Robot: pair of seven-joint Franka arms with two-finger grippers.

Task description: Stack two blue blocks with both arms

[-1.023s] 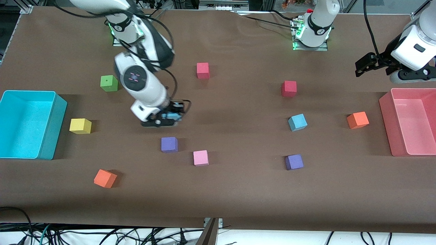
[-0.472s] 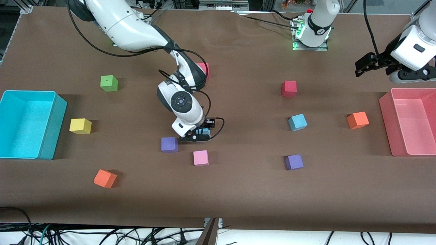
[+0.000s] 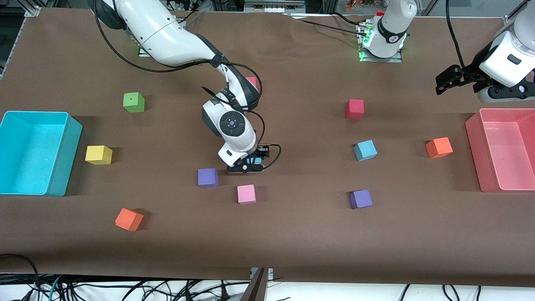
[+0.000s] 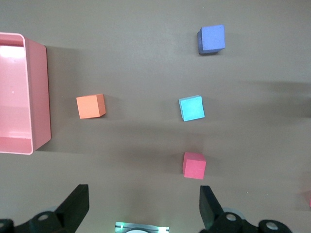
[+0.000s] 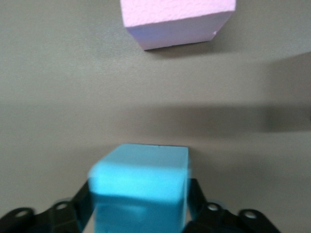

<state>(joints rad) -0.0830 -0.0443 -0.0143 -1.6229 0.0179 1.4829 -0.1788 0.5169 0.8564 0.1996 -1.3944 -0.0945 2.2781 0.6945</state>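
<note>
My right gripper (image 3: 252, 162) is opening around a sky-blue block (image 3: 255, 160) and lets it go on the cloth, at the spot between the purple cube and the pink cube. In the right wrist view the block (image 5: 141, 187) fills the space between the black fingers (image 5: 80, 206). The second sky-blue block (image 3: 365, 150) sits on the table toward the left arm's end; it also shows in the left wrist view (image 4: 191, 108). My left gripper (image 3: 444, 82) is open and empty, held high over the table beside the pink bin, and waits.
A pink cube (image 3: 246, 194) and a purple cube (image 3: 207, 177) lie close to the right gripper. Another purple cube (image 3: 360, 199), two red cubes (image 3: 354, 108), two orange cubes (image 3: 439, 147), a yellow and a green cube lie about. A turquoise bin (image 3: 62, 159) and pink bin (image 3: 476, 142) stand at the table's ends.
The right arm has carried the sky-blue block toward the left arm's end of the table and nearer the front camera. The left arm has not moved.
</note>
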